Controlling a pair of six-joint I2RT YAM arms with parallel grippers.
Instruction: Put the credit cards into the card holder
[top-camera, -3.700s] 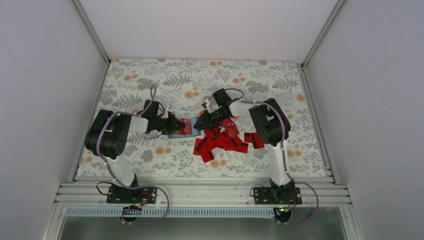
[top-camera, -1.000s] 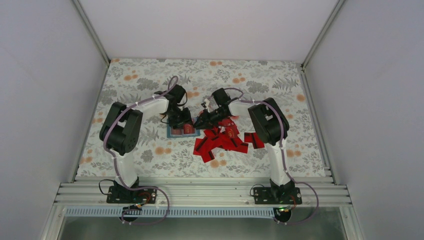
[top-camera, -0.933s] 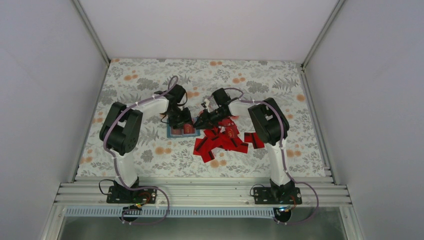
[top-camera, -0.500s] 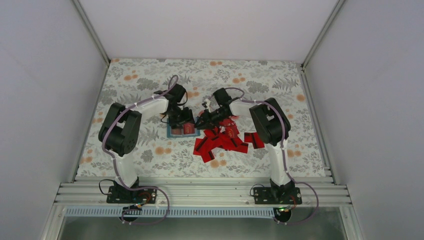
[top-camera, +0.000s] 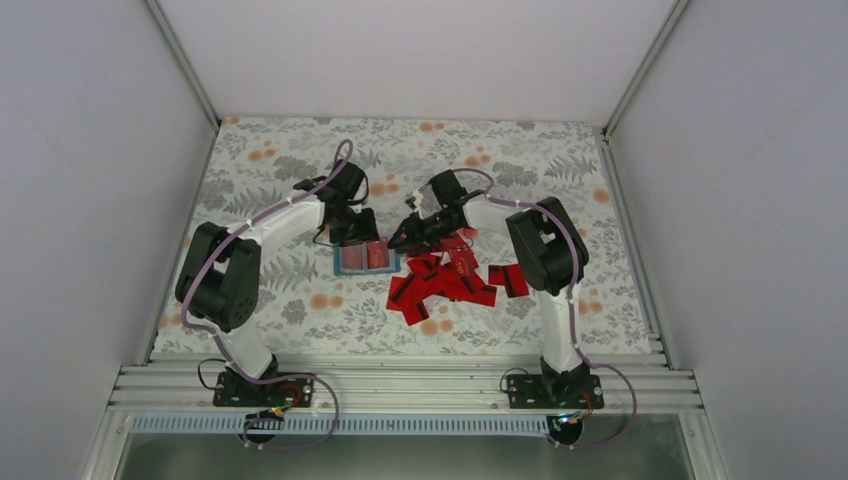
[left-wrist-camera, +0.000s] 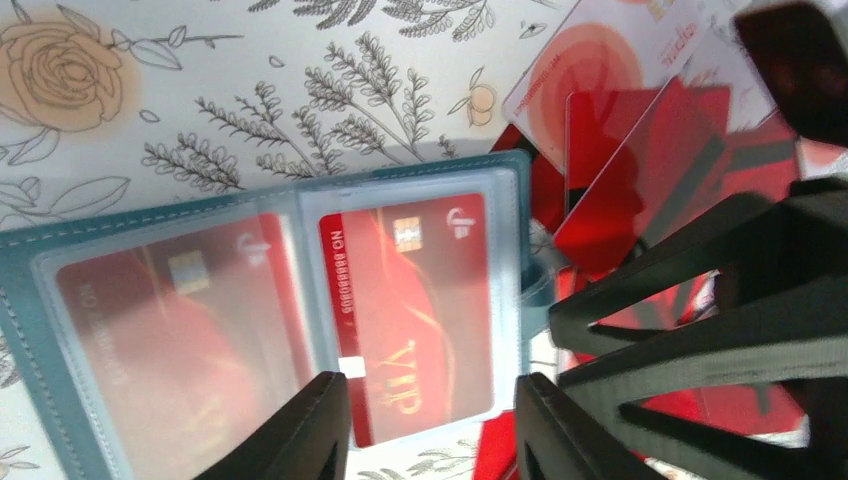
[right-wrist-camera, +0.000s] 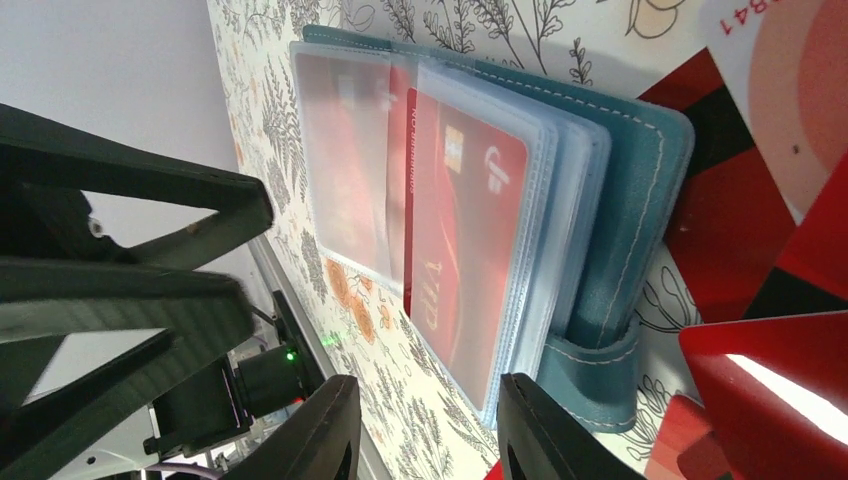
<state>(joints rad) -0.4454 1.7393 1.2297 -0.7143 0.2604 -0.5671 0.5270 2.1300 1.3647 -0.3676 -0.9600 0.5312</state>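
**Top view.** The teal card holder (top-camera: 365, 259) lies opened flat on the floral tablecloth (top-camera: 300, 150), near mid-table. Its long axis runs left to right and its spine runs near to far. The clasp tab (right-wrist-camera: 590, 372) is on the right-hand edge, pointing toward the heap of loose red credit cards (top-camera: 445, 283) just beside that edge. A pale card (top-camera: 462, 243) with an orange disc lies at the far side of the heap.

**Left wrist view.** The clear sleeves face up. The right-hand sleeve holds a red VIP card (left-wrist-camera: 410, 310), its long axis parallel to the spine. A second card (left-wrist-camera: 180, 330) shows through the left-hand sleeve.

**End effectors.** The left gripper (top-camera: 358, 236) points down over the holder's far edge. Its fingers are spread with nothing between them, and the VIP sleeve shows in the gap. They do not touch the holder. The right gripper (top-camera: 400, 241) reaches in from the right at the holder's far right corner. Its fingers are also apart and empty, with the holder just ahead of them.
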